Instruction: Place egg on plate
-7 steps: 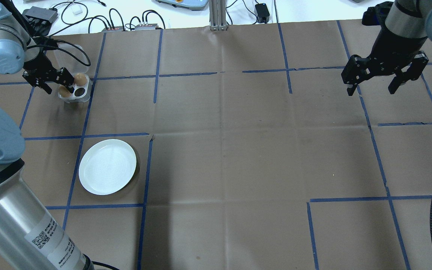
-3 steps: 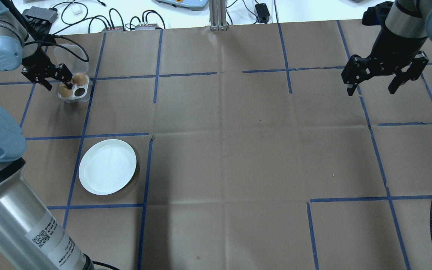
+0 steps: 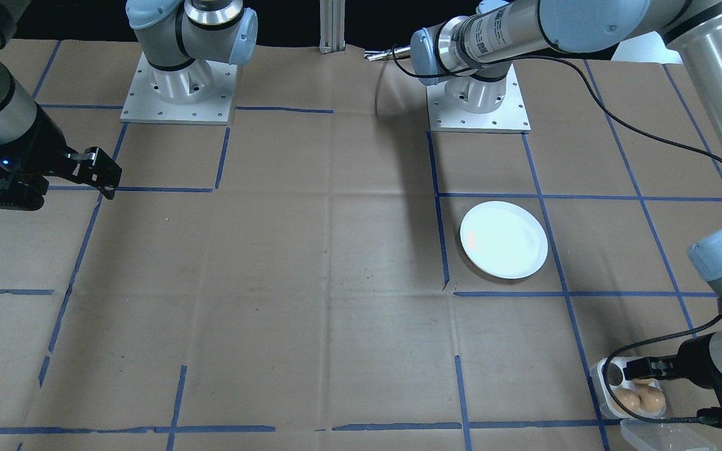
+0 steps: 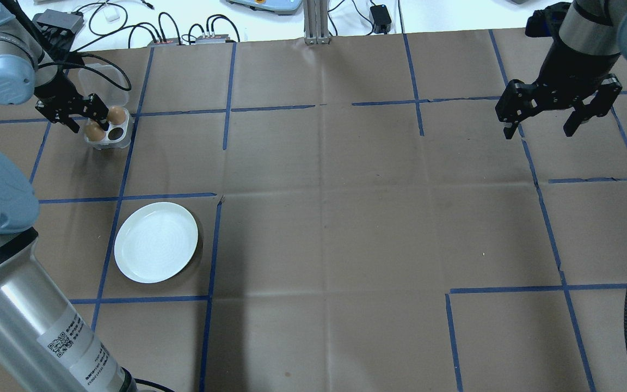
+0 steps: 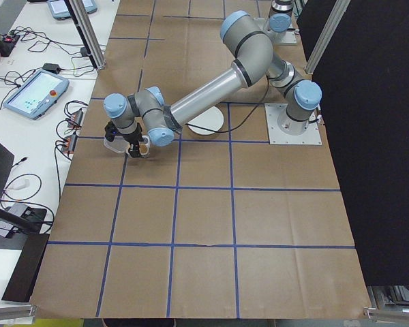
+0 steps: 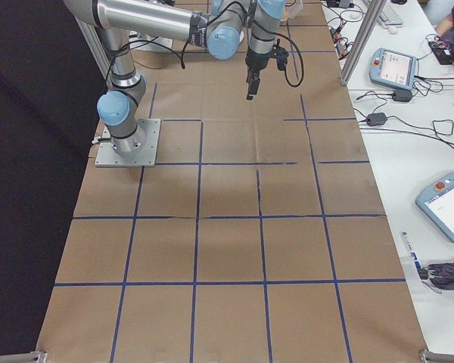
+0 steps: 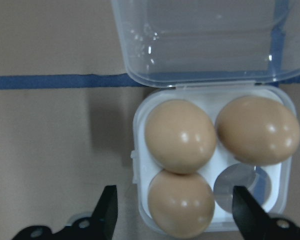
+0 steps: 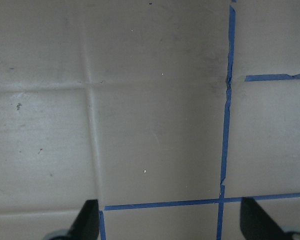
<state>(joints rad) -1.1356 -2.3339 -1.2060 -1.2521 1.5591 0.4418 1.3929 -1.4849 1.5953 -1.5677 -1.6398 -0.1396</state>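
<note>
Eggs sit in the small white egg tray (image 7: 212,160) at the far left of the table, and your left gripper (image 4: 77,117) hangs right over them with its fingers spread wide and nothing in them. The plate (image 4: 155,242) is near the tray, closer to the robot, and it has no egg on it yet, so the job looks like it is just starting. To do this step well, pick 1 egg, I would say the near egg (image 7: 181,202), since it sits between the 2 black fingertips (image 7: 106,212) in the left wrist view. Go straight down, put 1 finger on each side of it, and close softly, because an egg can crack or roll. Watch that a finger does not bump the egg next to it or push the light tray along. The left wrist view shows you 3 eggs, 1 bare cup and the clear lid (image 7: 200,40) lying open behind; the overhead view only shows 2 eggs, since the gripper hides part of the tray. The overhead view shows you the way to the plate. Your right gripper (image 4: 547,128) hangs far off with its fingers spread too, over bare brown paper.
</note>
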